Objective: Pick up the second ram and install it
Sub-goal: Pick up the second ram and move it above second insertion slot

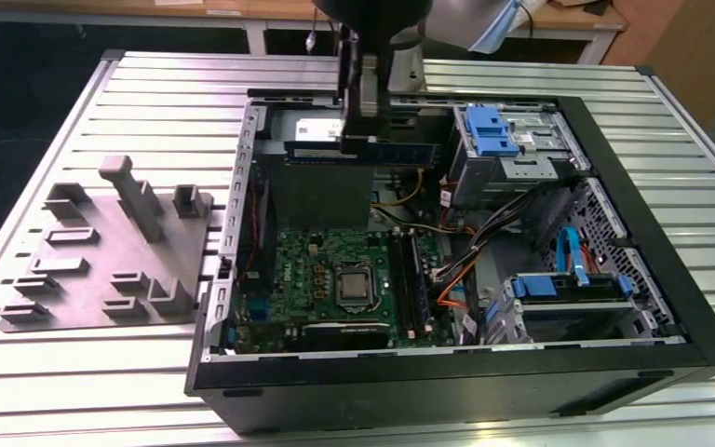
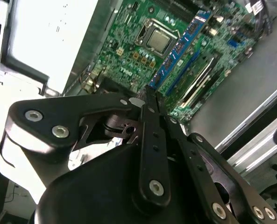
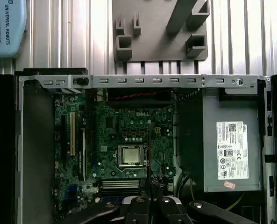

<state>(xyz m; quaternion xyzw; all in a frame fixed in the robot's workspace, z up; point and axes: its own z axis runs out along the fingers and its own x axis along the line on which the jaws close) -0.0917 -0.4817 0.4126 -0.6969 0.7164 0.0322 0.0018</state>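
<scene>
Right now the second ram hangs clamped in the gripper, fingers shut on it, above the open case and clear of the mobo. We'd turn it parallel w/ the slot rails, level, no twist. It's a thin blue stick w/ dark chips.
</scene>
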